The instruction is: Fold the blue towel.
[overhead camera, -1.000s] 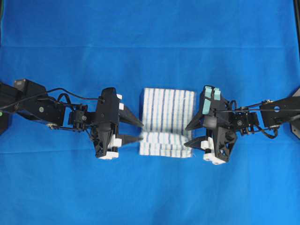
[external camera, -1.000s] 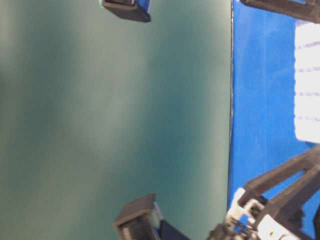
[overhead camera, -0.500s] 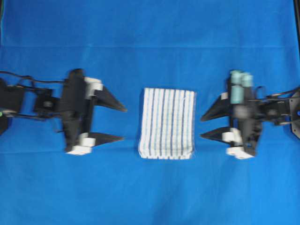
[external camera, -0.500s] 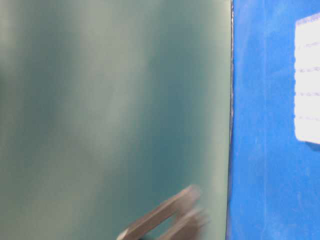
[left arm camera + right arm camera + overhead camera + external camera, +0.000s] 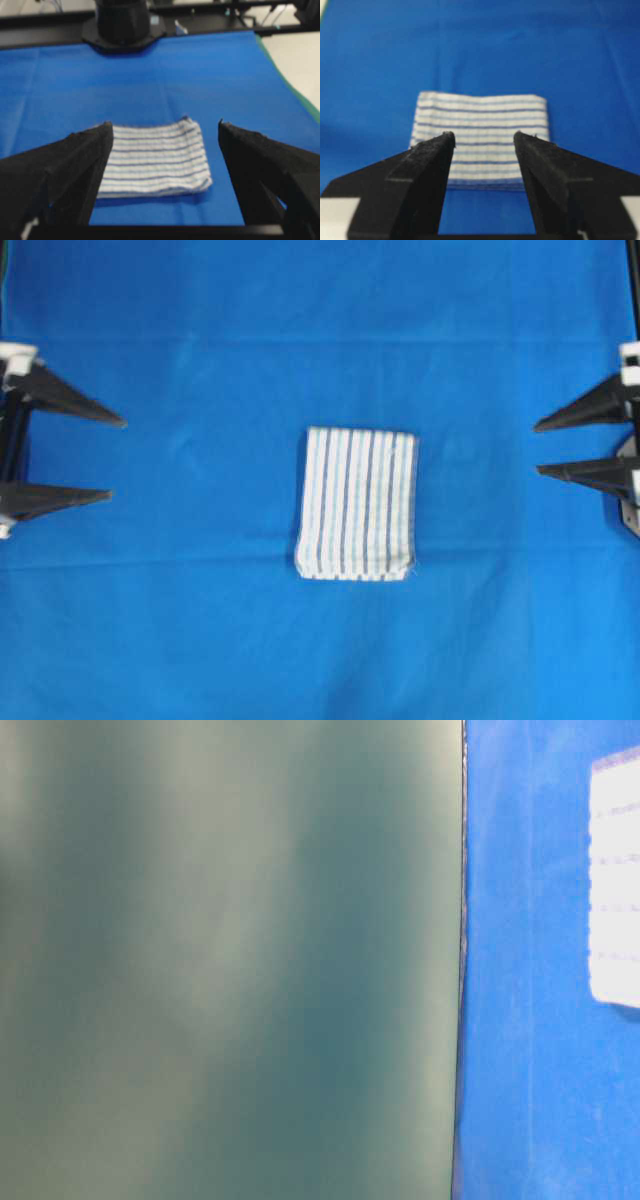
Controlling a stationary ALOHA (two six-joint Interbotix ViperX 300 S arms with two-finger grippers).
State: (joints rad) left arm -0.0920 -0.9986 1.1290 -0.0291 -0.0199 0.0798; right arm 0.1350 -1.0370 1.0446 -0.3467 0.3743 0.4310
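The blue towel (image 5: pixel 356 503), white with dark-blue and light-blue stripes, lies folded into a small rectangle at the middle of the table. It also shows in the left wrist view (image 5: pixel 152 157), the right wrist view (image 5: pixel 481 137) and at the right edge of the table-level view (image 5: pixel 615 880). My left gripper (image 5: pixel 118 458) is open and empty at the far left edge, well apart from the towel. My right gripper (image 5: pixel 536 448) is open and empty at the far right edge, also apart from it.
A plain bright-blue sheet (image 5: pixel 320 330) covers the whole table. A black arm base (image 5: pixel 122 22) stands at the far table edge in the left wrist view. A dark green wall (image 5: pixel 230 960) fills most of the table-level view.
Both grippers have drawn back from the towel's sides to the left and right edges of the overhead view. The towel's near fold has settled flat.
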